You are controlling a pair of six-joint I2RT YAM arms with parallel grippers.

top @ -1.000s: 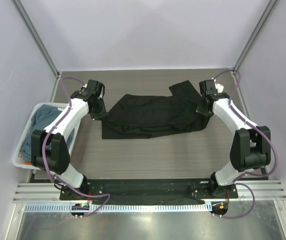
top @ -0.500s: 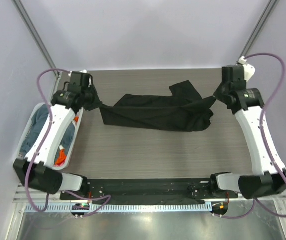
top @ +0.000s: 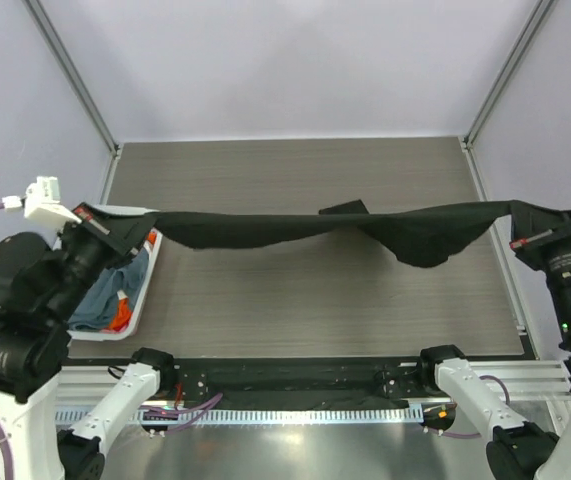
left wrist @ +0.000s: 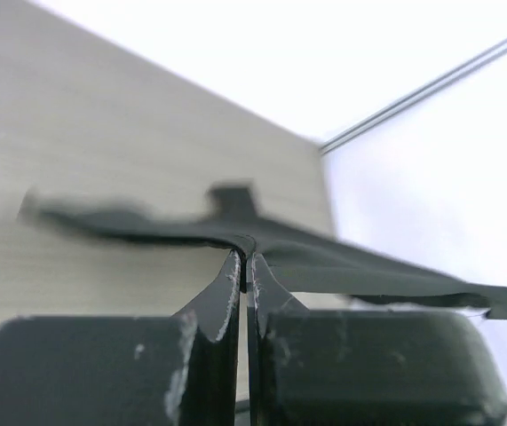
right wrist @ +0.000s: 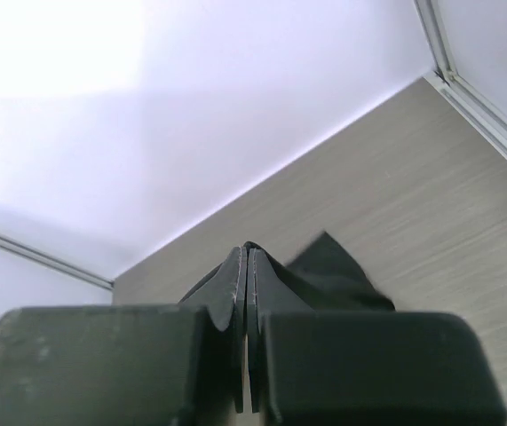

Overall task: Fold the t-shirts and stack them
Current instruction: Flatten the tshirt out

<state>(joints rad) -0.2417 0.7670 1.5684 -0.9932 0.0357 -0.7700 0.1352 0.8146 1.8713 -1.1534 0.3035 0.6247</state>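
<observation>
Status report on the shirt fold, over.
Left claw shut on black t-shirt, right claw shut on its other end. Shirt hangs stretched over the table. Basket at left, nothing blocking.

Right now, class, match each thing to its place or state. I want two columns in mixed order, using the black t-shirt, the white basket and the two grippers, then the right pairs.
Things
1. black t-shirt
2. white basket
3. left gripper
4. right gripper

Places and states
A. shut on the shirt's end far from the basket
B. at the left edge of the table, with blue-grey and orange cloth inside
C. held stretched between the two arms
D. shut on the shirt's end near the basket

Pairs: 1-C, 2-B, 3-D, 4-A
</observation>
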